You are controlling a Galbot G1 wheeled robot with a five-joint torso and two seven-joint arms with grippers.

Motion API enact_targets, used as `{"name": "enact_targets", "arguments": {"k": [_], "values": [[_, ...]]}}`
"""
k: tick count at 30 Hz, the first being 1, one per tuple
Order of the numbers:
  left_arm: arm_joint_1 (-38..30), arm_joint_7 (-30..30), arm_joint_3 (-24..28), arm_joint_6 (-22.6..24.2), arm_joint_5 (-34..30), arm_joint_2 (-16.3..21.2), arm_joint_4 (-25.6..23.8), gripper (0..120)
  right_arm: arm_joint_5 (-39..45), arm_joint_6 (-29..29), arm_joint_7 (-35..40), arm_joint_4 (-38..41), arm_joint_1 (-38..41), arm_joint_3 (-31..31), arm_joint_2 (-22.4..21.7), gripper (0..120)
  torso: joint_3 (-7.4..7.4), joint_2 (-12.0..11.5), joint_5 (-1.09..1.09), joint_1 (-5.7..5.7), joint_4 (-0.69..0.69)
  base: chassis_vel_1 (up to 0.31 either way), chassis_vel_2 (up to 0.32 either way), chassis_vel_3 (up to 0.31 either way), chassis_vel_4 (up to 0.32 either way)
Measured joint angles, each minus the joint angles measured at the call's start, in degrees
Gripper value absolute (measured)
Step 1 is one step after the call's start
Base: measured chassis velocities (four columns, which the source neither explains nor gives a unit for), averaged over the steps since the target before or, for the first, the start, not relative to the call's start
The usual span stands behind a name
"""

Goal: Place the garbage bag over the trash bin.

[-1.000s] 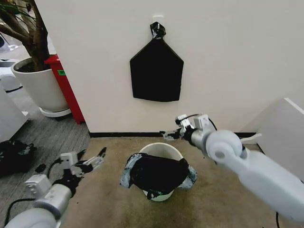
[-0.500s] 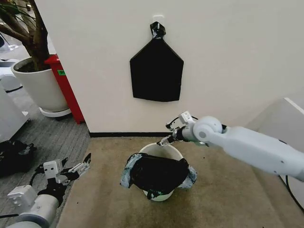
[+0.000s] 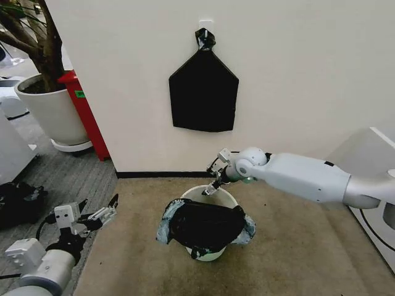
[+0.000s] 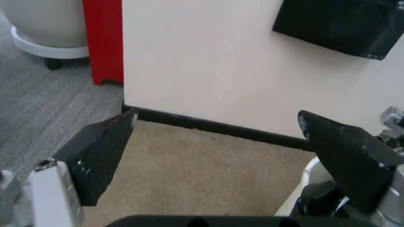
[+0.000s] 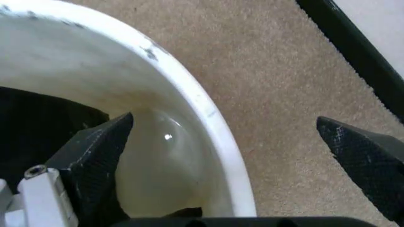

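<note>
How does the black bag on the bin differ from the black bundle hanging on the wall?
The garbage bag is crumpled and glossy, draped over the near side of the trash bin; the black bundle is flat and smooth. The garbage bag sits low on the bin's rim; the bundle hangs from a knotted top on the wall. Both are black.

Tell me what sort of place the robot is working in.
Probably an office or lab corner rather than a home: short tan carpet meets grey carpet beside a plain cream wall, with a large potted plant on a wheeled base and a red cabinet behind it.
</note>
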Motion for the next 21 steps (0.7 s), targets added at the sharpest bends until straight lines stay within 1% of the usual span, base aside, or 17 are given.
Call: {"name": "enact_targets", "arguments": {"k": [5, 8, 9, 10, 11, 12, 14, 16, 17, 18, 21], "values": [[-0.36, 0.25, 0.32, -0.22, -0.11, 0.34, 0.2, 100, -1.89, 0.01, -1.29, -1.3, -0.5, -0.21, 0.25, 100, 0.0, 0.0, 0.0, 0.0, -0.01, 0.0, 0.0, 0.0, 0.0], [-0.68, 0.26, 0.63, -0.28, -0.14, 0.57, 0.41, 100, -3.13, 0.03, -2.38, -2.29, -0.62, -0.28, 0.49, 90, 0.0, 0.0, 0.0, 0.0, 0.0, 0.0, 0.0, 0.0, 0.0], [-0.68, 0.26, 0.63, -0.28, -0.14, 0.57, 0.41, 100, -3.13, 0.03, -2.38, -2.29, -0.62, -0.28, 0.49, 90, 0.0, 0.0, 0.0, 0.0, 0.0, 0.0, 0.0, 0.0, 0.0], [-0.77, 0.26, 0.74, -0.29, -0.15, 0.64, 0.44, 100, -3.6, 0.03, -2.88, -2.55, -0.62, -0.42, 0.5, 87, 0.0, 0.0, 0.0, 0.0, 0.0, 0.0, 0.0, 0.0, 0.0], [-0.95, 0.26, 0.94, -0.33, -0.15, 0.69, 0.49, 100, -4.09, 0.04, -3.48, -2.8, -0.68, -0.71, 0.49, 79, 0.0, 0.0, 0.0, 0.0, 0.0, 0.0, 0.0, 0.0, 0.0], [-0.98, 0.26, 0.99, -0.34, -0.15, 0.7, 0.5, 100, -4.13, 0.04, -3.56, -2.85, -0.71, -0.74, 0.49, 77, 0.0, 0.0, 0.0, 0.0, 0.0, 0.0, 0.0, 0.0, 0.0], [-1.19, 0.24, 1.27, -0.6, -0.1, 0.77, 0.52, 100, -4.4, 0.04, -3.99, -3.3, -1.06, -0.83, 0.68, 67, 0.0, 0.0, 0.0, 0.0, -0.01, 0.0, 0.0, 0.0, 0.0], [-1.37, 0.22, 1.43, -1.01, -0.02, 0.82, 0.55, 100, -4.43, 0.05, -4.37, -3.64, -1.37, -0.82, 1.05, 59, 0.0, 0.0, 0.0, 0.0, -0.01, 0.0, 0.0, 0.0, 0.0], [-1.37, 0.22, 1.43, -1.01, -0.02, 0.82, 0.55, 100, -4.43, 0.05, -4.37, -3.64, -1.37, -0.82, 1.05, 59, 0.0, 0.0, 0.0, 0.0, -0.01, 0.0, 0.0, 0.0, 0.0], [-1.45, 0.2, 1.48, -1.15, 0.01, 0.83, 0.56, 100, -4.43, 0.05, -4.44, -3.8, -1.53, -0.73, 1.28, 53, 0.0, 0.0, 0.0, 0.0, 0.0, 0.0, 0.0, 0.0, 0.0], [-1.56, 0.14, 1.5, -1.42, 0.08, 0.83, 0.58, 100, -4.39, 0.05, -4.47, -3.96, -1.78, -0.58, 1.74, 42, 0.0, 0.0, 0.0, 0.0, 0.0, 0.0, 0.0, 0.0, 0.0]]}}
